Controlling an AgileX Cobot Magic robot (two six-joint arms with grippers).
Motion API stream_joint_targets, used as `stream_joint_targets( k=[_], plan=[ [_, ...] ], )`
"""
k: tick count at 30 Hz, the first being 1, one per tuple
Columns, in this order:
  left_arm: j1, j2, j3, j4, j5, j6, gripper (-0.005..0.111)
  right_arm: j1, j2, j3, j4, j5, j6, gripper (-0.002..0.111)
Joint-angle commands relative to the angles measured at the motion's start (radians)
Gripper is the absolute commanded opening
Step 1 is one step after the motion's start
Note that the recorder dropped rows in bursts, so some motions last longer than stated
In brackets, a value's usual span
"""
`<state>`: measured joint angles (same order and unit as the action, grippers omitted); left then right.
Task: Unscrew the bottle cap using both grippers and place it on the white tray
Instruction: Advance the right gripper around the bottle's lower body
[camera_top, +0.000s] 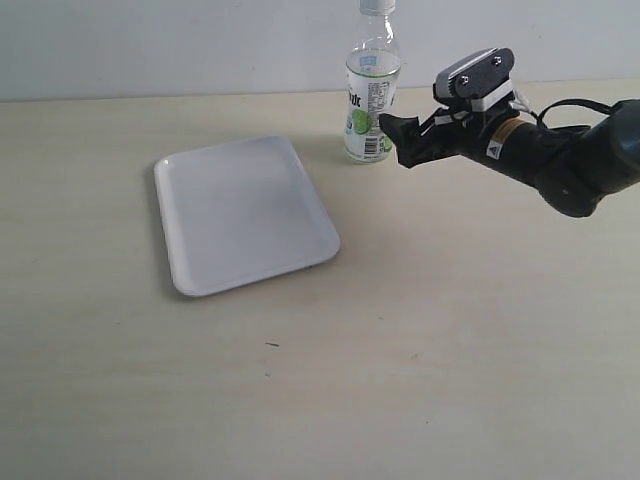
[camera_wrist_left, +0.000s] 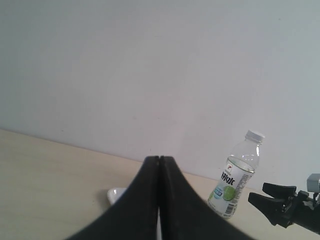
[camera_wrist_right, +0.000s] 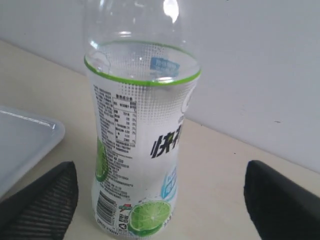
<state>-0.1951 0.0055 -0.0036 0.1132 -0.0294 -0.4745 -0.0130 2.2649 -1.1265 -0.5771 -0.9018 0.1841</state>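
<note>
Near the bottle (camera_top: 371, 100), white tray (camera_top: 245, 215)

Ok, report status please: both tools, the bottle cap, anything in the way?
Right tool open beside bottle, not gripping. Left tool shut, away from it. Bottle cap on bottle. Nothing blocking white tray.

It looked like a robotics lab test bench. A pale, wood-grain table (camera_top: 450, 350) carried the white tray (camera_top: 245, 212) and met a plain, off-white wall (camera_top: 150, 45) behind the tray. Past the tray's far right corner stood a single labelled bottle (camera_top: 372, 110), and to the tray's right a black, cabled robot arm (camera_top: 585, 155) hung over the tabletop.
</note>
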Motion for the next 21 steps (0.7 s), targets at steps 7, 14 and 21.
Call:
stream_joint_targets(
  k=[7,14,21],
  plan=[
    [-0.007,-0.006,0.004,0.004,-0.015,-0.003,0.0,0.002,0.095,-0.12,-0.076,-0.043,0.073,0.085],
    [-0.007,-0.006,0.004,0.004,-0.017,-0.003,0.0,0.002,0.141,-0.182,-0.085,-0.057,0.08,0.085],
    [-0.007,-0.006,0.004,0.004,-0.019,-0.003,0.0,0.011,0.188,-0.242,-0.122,-0.077,0.098,0.085]
  ],
)
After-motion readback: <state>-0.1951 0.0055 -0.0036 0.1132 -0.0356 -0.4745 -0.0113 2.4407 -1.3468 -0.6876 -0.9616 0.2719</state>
